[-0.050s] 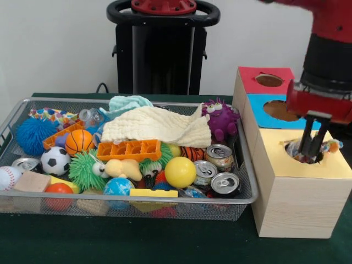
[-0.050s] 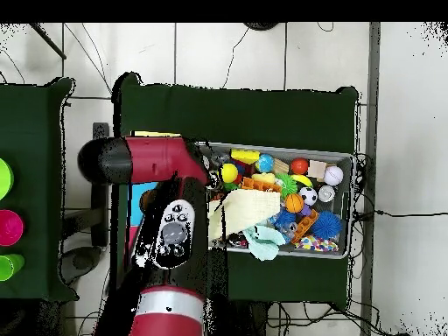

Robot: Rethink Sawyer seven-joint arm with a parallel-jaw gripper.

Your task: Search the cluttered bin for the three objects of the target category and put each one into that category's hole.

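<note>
The gripper (image 1: 311, 138) hangs at the round hole (image 1: 304, 152) in the yellow-topped section (image 1: 308, 165) of the wooden sorting box (image 1: 294, 206), its two dark fingers (image 1: 304, 133) reaching down to the opening. The fingers stand close together; whether they pinch anything cannot be told. Just beside their tips, inside the hole, a small multicoloured object (image 1: 329, 146) shows — too obscured to identify. Behind the gripper lie the blue-topped section (image 1: 261, 113) and, farther back, the red-topped section (image 1: 256, 80), each with its own round hole.

To the side of the gripper, away from the box, stands the wire-mesh bin (image 1: 245, 198), crowded with items. Nearest the gripper are three drink cans (image 1: 224, 183) and a purple plush monster (image 1: 221, 120). Farther off lie a cream cloth (image 1: 157, 125), an orange tray (image 1: 129, 149), a yellow ball (image 1: 180, 171), a green spiky toy (image 1: 85, 169), a small basketball (image 1: 79, 141), a soccer ball (image 1: 55, 160), a blue spiky ball (image 1: 30, 135) and a baseball (image 1: 8, 177).

In the overhead view the red arm (image 2: 153, 162) covers the box, with the bin (image 2: 350, 201) alongside.
</note>
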